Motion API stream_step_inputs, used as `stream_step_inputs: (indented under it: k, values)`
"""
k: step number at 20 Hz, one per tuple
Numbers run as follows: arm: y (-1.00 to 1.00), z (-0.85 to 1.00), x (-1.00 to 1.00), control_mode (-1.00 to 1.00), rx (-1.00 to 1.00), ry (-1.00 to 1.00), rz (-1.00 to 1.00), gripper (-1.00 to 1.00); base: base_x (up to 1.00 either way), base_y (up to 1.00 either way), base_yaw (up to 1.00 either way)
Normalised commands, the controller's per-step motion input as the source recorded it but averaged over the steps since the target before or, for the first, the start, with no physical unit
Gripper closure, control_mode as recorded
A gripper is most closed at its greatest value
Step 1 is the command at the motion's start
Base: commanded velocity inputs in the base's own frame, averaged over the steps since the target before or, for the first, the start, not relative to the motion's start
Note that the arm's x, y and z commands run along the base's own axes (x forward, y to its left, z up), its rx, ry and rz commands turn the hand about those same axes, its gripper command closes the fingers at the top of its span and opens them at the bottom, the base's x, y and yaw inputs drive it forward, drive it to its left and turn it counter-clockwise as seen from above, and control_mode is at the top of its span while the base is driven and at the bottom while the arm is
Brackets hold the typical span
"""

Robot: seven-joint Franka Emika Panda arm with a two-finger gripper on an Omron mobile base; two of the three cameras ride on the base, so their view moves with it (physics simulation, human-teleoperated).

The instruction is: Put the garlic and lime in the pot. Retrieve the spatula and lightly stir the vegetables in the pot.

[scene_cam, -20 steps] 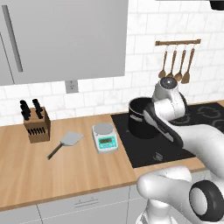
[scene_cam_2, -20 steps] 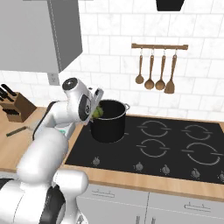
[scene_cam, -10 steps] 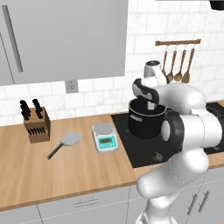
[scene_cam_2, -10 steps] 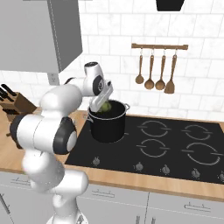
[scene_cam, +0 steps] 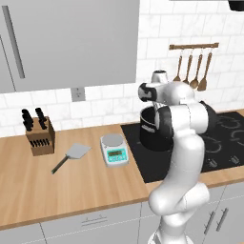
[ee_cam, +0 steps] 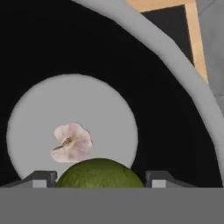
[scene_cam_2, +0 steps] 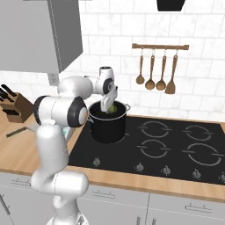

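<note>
The black pot (scene_cam_2: 107,129) stands on the back left burner, and the arm partly covers the pot (scene_cam: 147,132) from the left side. My gripper (scene_cam_2: 109,104) hangs just over its rim, shut on the yellowish-green lime (scene_cam_2: 112,108). Along the hand, the lime (ee_cam: 99,174) sits between my gripper's (ee_cam: 99,179) two tips above the pot's inner wall (ee_cam: 175,87). The pale garlic (ee_cam: 72,142) lies on the pot's grey bottom. The spatula (scene_cam: 71,156) lies flat on the wooden counter, left of the scale, far from the gripper.
A kitchen scale (scene_cam: 114,150) sits between the spatula and the cooktop (scene_cam_2: 176,149). A knife block (scene_cam: 39,138) stands at the counter's back left. Wooden spoons and a turner hang on a wall rail (scene_cam_2: 158,70) behind the cooktop. Cabinets hang overhead on the left.
The arm has swung up and over from in front of the pot, carrying the lime to just above the pot's opening.
</note>
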Motion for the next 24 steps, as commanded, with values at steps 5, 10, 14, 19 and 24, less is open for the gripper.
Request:
stream_step_inputs:
  k: [5, 10, 14, 19, 24]
  values:
    - [-0.02, -0.05, -0.01, -1.0, 0.03, -0.03, 0.15, -1.0, 0.0, 0.0, 0.0]
    - [0.0, 0.47, -0.82, -1.0, 0.04, -0.24, 0.13, -1.0, 0.0, 0.0, 0.0]
    - [0.02, 0.67, -1.0, -1.0, 0.02, -0.36, 0.12, -1.0, 0.0, 0.0, 0.0]
    - [0.29, 0.49, -1.0, -1.0, 0.07, -0.29, 0.07, -1.0, 0.0, 0.0, 0.0]
    - [0.43, 0.28, -1.0, -1.0, 0.09, -0.15, 0.16, -1.0, 0.0, 0.0, 0.0]
